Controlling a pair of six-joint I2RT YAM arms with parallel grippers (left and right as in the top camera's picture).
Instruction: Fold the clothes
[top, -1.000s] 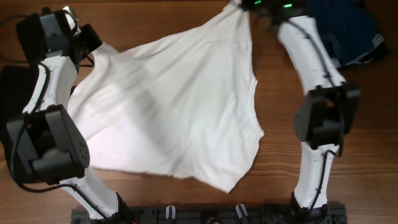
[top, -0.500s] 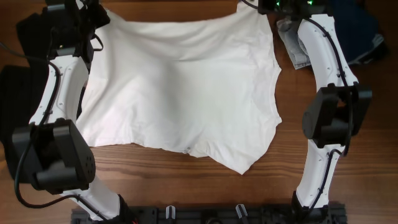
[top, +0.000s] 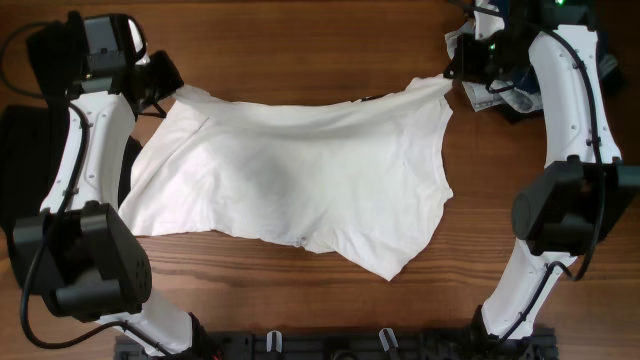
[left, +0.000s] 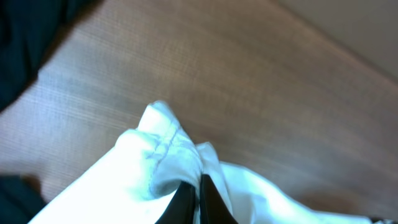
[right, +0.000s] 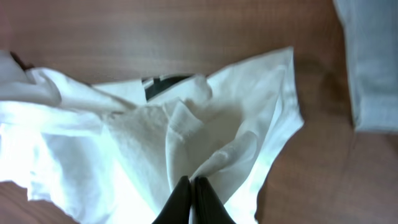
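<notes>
shirt mid-bench, spread left to right. Pile at far-right corner, just beside shirt's corner (another cloth at left edge).

The left gripper pinches a bunched fold of white shirt over the brown wooden table.

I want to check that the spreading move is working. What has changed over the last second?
The white shirt was pulled toward the table's far side and stretched flat, then its far edge came back toward the near side. The left gripper and right gripper stay shut on its far corners; nothing was let go. The near hem has not moved in the last half second.
</notes>
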